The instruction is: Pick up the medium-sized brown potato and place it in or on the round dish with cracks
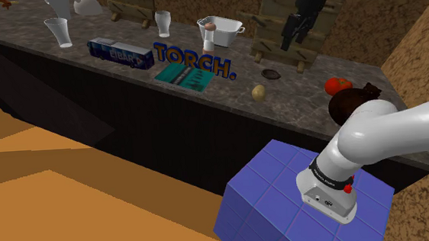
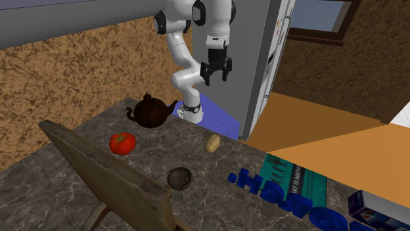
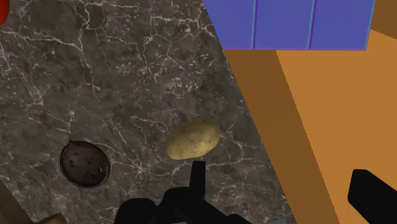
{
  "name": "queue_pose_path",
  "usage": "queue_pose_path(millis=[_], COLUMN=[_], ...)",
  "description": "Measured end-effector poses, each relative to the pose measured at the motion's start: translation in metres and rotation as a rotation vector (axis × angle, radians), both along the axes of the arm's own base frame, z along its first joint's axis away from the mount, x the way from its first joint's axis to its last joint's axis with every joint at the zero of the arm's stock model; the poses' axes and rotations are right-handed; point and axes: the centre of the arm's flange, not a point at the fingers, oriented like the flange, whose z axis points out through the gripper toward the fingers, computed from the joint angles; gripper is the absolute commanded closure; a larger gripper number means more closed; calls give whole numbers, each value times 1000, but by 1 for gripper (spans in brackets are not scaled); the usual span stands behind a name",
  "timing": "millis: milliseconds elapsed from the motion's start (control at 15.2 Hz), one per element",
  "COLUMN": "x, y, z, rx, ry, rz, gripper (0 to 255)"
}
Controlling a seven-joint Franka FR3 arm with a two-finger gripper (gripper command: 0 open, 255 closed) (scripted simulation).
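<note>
A tan, speckled potato [image 1: 259,92] [image 2: 213,142] [image 3: 193,137] lies on the dark marble counter [image 1: 226,88] close to its front edge. A small round dark brown dish [image 1: 271,73] [image 2: 179,177] [image 3: 84,163] with a cracked surface sits a short way from it, further in from the edge. My black gripper [image 1: 292,41] [image 2: 215,77] [image 3: 283,188] hangs high above the counter, open, with nothing between its fingers. In the wrist view the potato lies just ahead of one fingertip [image 3: 198,173], and the other finger [image 3: 372,194] is out over the orange floor.
A red tomato [image 2: 122,142] and a dark teapot [image 2: 152,110] stand near the arm's base. A wooden easel [image 2: 112,177] rises behind the dish. Blue TORCH letters [image 1: 194,60], a teal book [image 1: 187,77], a box [image 1: 121,53], glasses and a white pan [image 1: 221,30] lie further along.
</note>
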Motion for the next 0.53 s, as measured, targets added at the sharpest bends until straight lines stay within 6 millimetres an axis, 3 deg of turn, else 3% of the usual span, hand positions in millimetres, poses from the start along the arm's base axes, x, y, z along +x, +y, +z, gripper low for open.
queue_pose_path(millis=[132,528], x=[4,34], y=[-1,-13], z=[-5,-70], rx=[0,5], ry=[1,7], rz=[-20,-259], gripper=[0,0])
